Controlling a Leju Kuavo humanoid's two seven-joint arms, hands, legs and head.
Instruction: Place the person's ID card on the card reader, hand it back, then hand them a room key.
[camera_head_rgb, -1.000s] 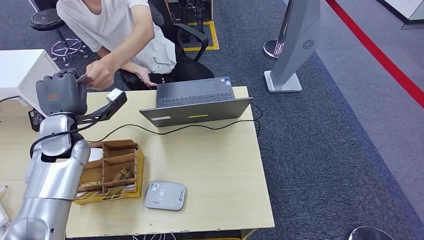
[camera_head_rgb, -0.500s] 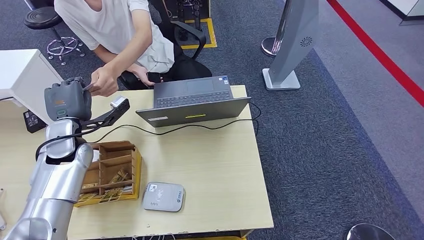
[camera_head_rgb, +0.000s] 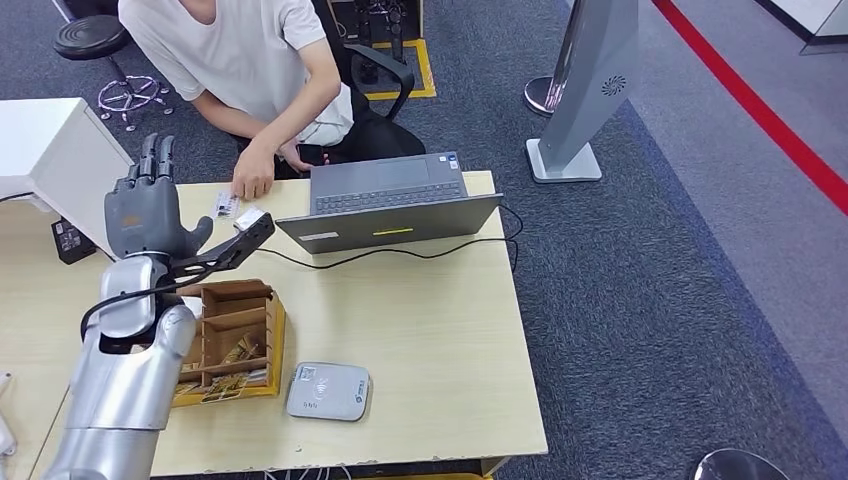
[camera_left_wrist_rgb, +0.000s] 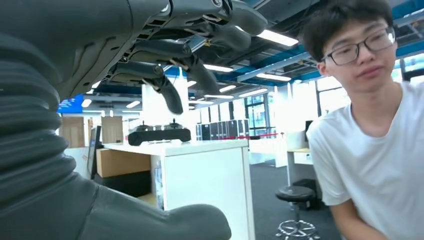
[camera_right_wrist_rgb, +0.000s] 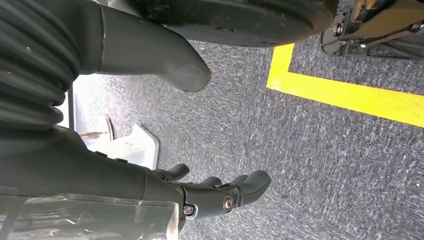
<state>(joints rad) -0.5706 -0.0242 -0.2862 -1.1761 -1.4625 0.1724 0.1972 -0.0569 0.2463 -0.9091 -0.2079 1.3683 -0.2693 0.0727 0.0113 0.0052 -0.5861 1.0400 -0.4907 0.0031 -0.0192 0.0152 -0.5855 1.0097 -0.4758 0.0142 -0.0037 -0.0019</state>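
Observation:
My left hand is raised above the table's far left, fingers spread and pointing up, holding nothing; the left wrist view shows the same hand with its fingers stretched out. The ID card lies on the table's far edge under the person's hand, just right of my hand. The grey card reader sits near the front edge. A wooden box with room key cards stands left of it. My right hand hangs over the carpet, fingers apart and empty.
An open laptop lies flat on the table's far side, its cable trailing across the tabletop. The seated person faces me across the table. A white cabinet stands at the far left, a grey stand to the right.
The person has pulled the card out of my left hand and laid it on the table. My left hand's fingers have opened out and now point up.

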